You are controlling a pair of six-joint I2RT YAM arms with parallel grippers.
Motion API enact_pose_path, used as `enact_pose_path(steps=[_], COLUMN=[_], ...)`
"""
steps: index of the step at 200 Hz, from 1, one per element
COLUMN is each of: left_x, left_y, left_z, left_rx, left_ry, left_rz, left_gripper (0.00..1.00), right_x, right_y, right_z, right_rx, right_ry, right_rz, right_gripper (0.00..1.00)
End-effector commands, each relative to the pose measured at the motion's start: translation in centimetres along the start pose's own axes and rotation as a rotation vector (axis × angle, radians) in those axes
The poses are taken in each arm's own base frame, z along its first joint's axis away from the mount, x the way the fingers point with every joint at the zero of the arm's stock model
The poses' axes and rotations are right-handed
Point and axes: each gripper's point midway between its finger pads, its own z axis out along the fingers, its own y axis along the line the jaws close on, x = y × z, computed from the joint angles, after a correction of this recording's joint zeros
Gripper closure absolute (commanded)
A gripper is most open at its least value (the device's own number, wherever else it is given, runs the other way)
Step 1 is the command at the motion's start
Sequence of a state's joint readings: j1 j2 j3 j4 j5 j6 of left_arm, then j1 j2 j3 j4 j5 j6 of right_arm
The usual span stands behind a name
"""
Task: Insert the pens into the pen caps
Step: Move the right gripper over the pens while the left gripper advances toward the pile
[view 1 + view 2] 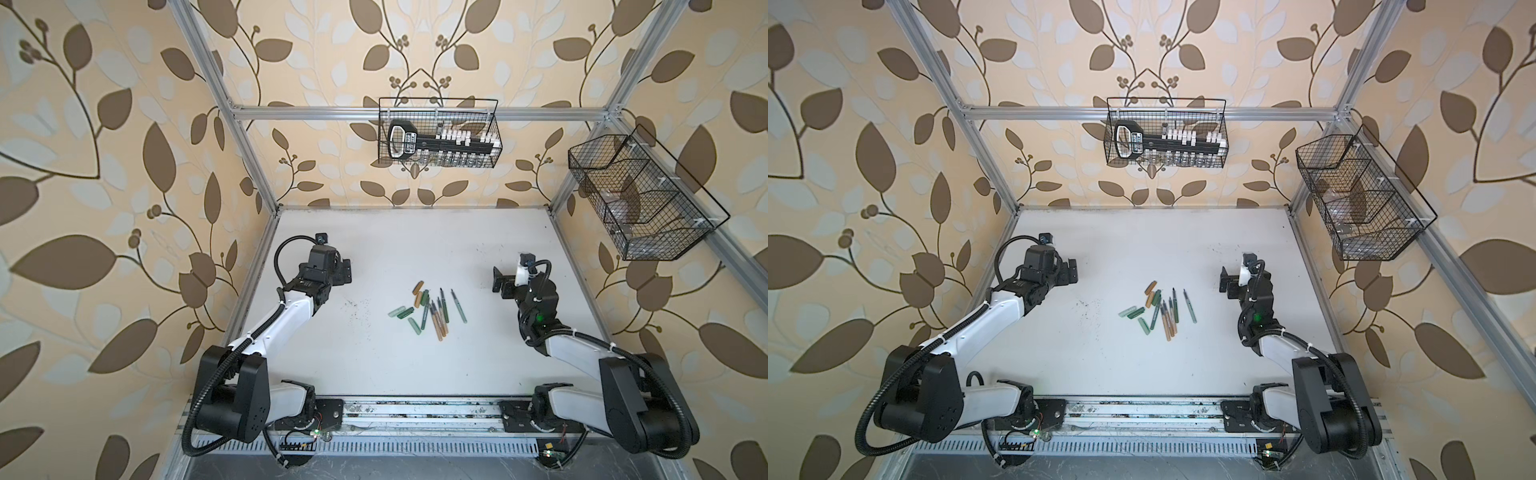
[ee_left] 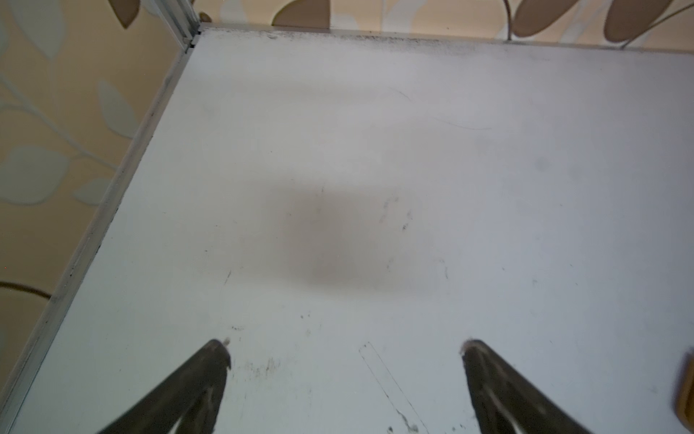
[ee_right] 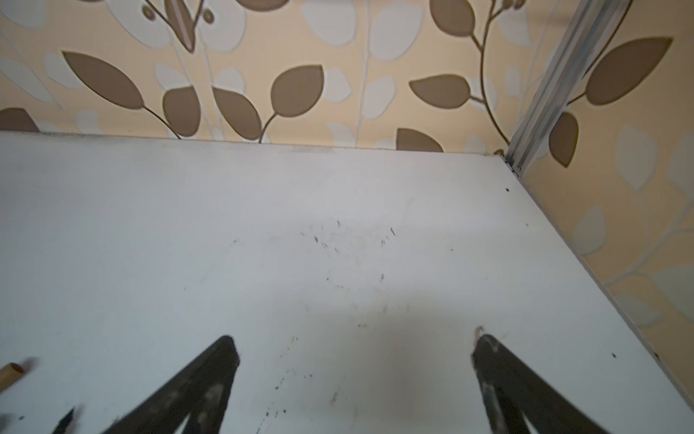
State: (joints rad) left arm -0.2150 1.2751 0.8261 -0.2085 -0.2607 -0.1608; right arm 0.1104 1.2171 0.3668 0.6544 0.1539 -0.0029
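Tan and green pens [image 1: 437,313] and pen caps [image 1: 417,300] lie clustered in a top view, between left gripper [image 1: 343,272] and right gripper [image 1: 500,285], well apart from both. Left wrist view: jaws spread, empty. Right wrist view: likewise. The pale pen [image 1: 459,308] nearest the right gripper looks easiest to grasp, mid-barrel.

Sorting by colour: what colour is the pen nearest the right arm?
Pale grey-green pen, clearest in a top view.

Bright, soft, even light on the white desk [image 1: 415,365] in both top views, with only faint shadows. Wide-angle bowing toward the edges, bending the aluminium frame posts [image 1: 212,70]. Soft and smeared in both wrist views: fuzzy dark fingers of the left end effector [image 2: 345,345] and right end effector [image 3: 355,340], a dim shadow patch [image 2: 338,244] on the desk, hazy wallpaper [image 3: 296,90].
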Motion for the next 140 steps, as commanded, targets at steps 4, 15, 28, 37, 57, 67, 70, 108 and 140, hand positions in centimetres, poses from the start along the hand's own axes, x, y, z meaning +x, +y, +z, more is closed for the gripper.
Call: enact_pose_path(steps=[4, 15, 28, 37, 57, 67, 70, 108, 140], left_x=[0.6, 0.8, 0.7, 0.5, 0.0, -0.2, -0.2, 0.6, 1.0], left_y=[-0.3, -0.7, -1.0, -1.3, -1.8, -1.8, -1.8, -2.2, -2.9], left_z=[-2.4, -3.0, -3.7, -4.3, -5.4, -5.9, -6.1, -6.7, -7.0], left_rx=[-0.015, -0.019, -0.016, -0.011, 0.013, 0.013, 0.013, 0.028, 0.062], left_ry=[0.095, 0.111, 0.109, 0.102, 0.088, 0.092, 0.094, 0.137, 0.169], left_rz=[-0.024, -0.028, -0.042, -0.053, -0.087, -0.110, -0.115, -0.137, -0.132], left_gripper=[0.01, 0.01, 0.01, 0.01, 0.01, 0.01, 0.01, 0.01, 0.01], right_x=[1.2, 1.4, 1.5, 1.7, 2.5, 2.9, 3.1, 5.6, 8.1], right_y=[1.7, 3.2, 5.0, 6.0, 7.9, 8.7, 8.9, 11.8, 12.9], right_z=[-0.4, -0.8, -1.5, -2.1, -3.5, -4.1, -4.3, -6.7, -7.3], right_rx=[-0.049, -0.084, -0.119, -0.133, -0.170, -0.185, -0.193, -0.310, -0.361], right_ry=[0.170, 0.244, 0.314, 0.365, 0.483, 0.542, 0.560, 0.773, 0.931], right_rz=[-0.028, -0.025, -0.033, -0.030, -0.025, -0.017, -0.019, -0.052, -0.089], right_gripper=[0.00, 0.00, 0.00, 0.00, 0.00, 0.00, 0.00, 0.08, 0.20])
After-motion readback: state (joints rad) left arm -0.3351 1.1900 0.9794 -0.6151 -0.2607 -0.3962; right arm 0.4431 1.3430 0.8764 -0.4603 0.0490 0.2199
